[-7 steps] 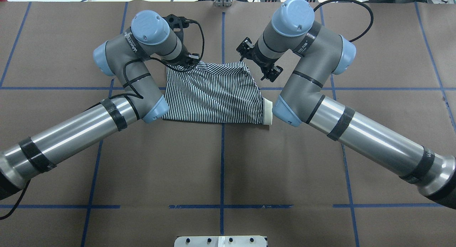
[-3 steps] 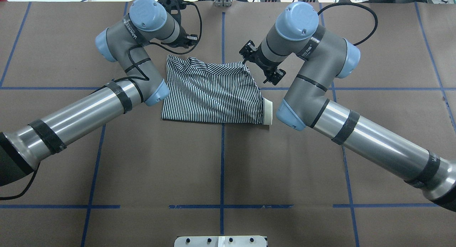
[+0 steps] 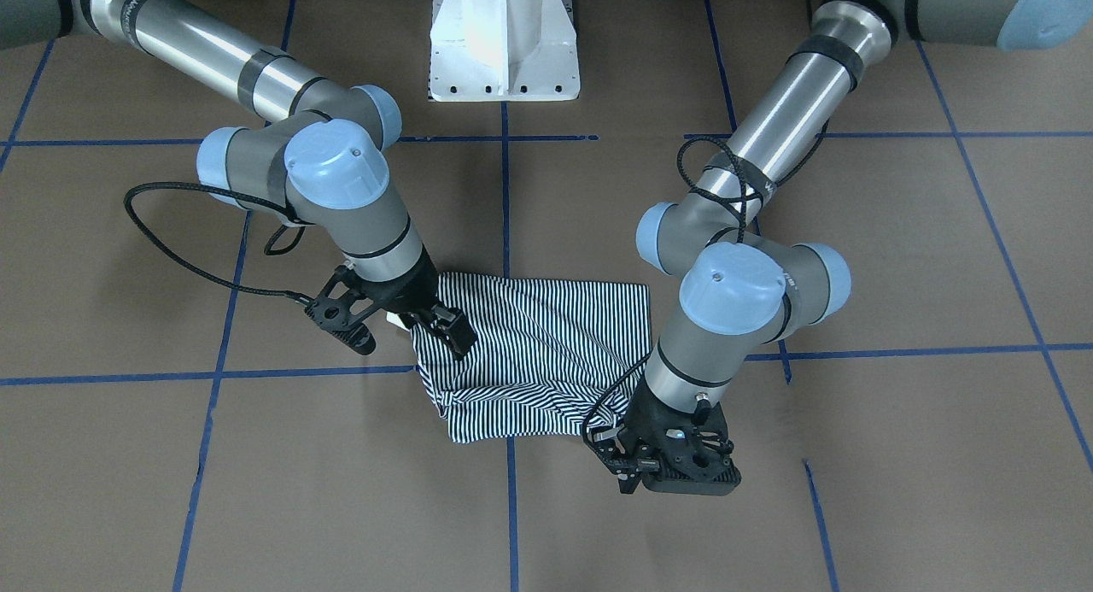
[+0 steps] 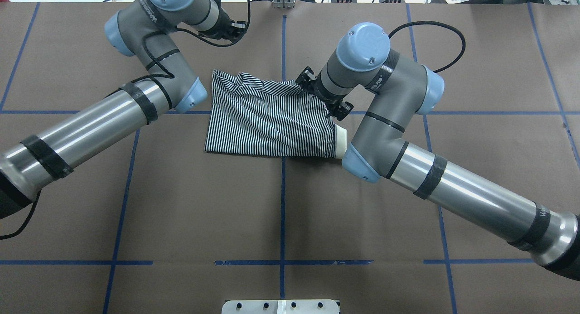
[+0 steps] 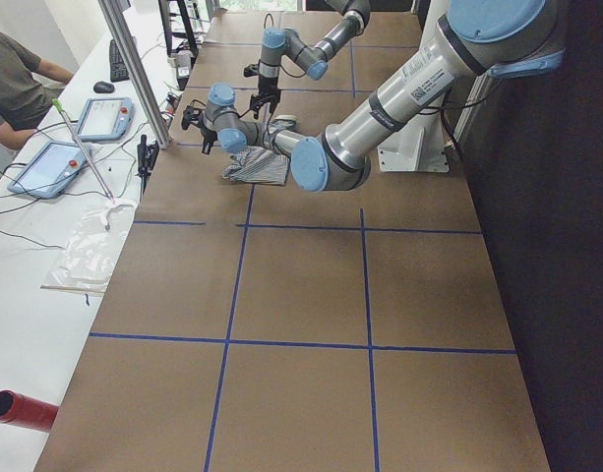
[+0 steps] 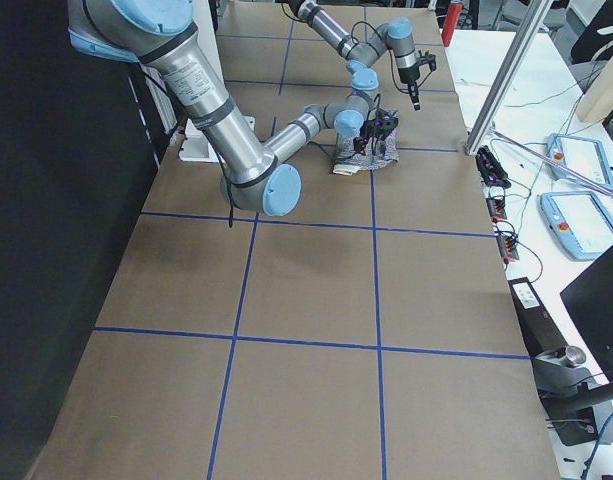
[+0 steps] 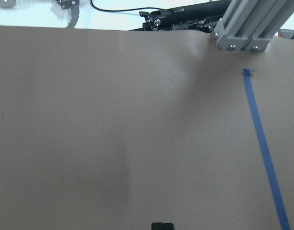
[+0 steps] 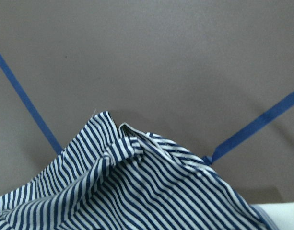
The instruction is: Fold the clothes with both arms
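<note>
The striped shirt [image 4: 272, 119] lies folded in a rough rectangle at the table's middle, its cream collar [image 4: 340, 144] sticking out at the near right. In the front view my right gripper [image 3: 457, 340] hangs over the shirt [image 3: 546, 353] at its right edge; I cannot tell whether the fingers are open or shut. The right wrist view looks down on the shirt's rumpled far right corner [image 8: 132, 143] and shows no fingers. My left gripper [image 3: 630, 472] is off the shirt, beyond its far left corner, over bare paper. Its tips [image 7: 162, 225] look shut with nothing between them.
Brown paper with blue tape lines [image 4: 283, 205] covers the table. The white pedestal base [image 3: 504, 41] stands on the robot's side. An aluminium post [image 7: 242, 28] rises at the far edge. A person [image 5: 11, 79] sits at a side desk with tablets [image 5: 99, 118].
The left arm has pulled off the shirt's far left corner toward the table's far edge. The right arm has moved in slightly over the shirt's right edge. The shirt lies as before.
</note>
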### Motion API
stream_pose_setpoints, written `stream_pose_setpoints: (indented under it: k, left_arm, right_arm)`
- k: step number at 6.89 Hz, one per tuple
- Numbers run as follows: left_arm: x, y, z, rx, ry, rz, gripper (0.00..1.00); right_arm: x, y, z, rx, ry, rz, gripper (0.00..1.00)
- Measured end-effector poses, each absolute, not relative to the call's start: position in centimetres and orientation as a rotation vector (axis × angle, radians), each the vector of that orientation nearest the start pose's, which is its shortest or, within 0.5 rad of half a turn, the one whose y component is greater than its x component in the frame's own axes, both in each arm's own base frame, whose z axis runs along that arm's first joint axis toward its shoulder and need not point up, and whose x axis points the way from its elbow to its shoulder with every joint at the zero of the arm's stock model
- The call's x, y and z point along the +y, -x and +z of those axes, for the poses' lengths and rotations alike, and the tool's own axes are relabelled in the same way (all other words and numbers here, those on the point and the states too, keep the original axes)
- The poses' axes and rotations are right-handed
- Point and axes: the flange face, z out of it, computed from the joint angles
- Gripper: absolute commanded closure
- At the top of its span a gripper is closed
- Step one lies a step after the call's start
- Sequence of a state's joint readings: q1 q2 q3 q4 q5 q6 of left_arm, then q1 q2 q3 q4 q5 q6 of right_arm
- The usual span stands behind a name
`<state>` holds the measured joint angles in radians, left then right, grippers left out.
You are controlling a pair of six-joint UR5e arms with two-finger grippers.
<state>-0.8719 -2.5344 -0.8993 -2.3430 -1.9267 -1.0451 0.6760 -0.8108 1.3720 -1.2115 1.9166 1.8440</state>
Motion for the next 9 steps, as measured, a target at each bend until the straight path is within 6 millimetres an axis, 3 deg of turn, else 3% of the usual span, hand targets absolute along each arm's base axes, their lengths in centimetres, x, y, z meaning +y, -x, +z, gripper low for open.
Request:
stream_pose_setpoints:
  k: [1, 3, 5, 7, 9]
  left_arm:
    - [-71.3, -44.5, 25.5, 1.051, -0.414, -0.106, 1.00]
    - [-69.4, -40.1, 27.3, 1.097, -0.403, -0.088, 1.00]
    - [-68.0, -38.5, 27.8, 1.111, -0.404, -0.082, 1.00]
    - [-67.2, -37.8, 27.5, 1.106, -0.398, -0.086, 1.00]
    - [-67.1, -37.7, 27.5, 1.101, -0.393, -0.091, 1.00]
  right_arm:
    - [-54.9, 53.9, 23.3, -0.982, 0.144, 0.726, 1.00]
    - [-56.2, 57.1, 21.8, -0.958, 0.145, 0.740, 1.00]
    - [-57.6, 59.8, 21.0, -0.926, 0.134, 0.740, 1.00]
    - [-58.7, 62.0, 21.7, -0.920, 0.120, 0.723, 1.00]
    - [-61.8, 61.6, 23.4, -0.907, 0.077, 0.707, 1.00]
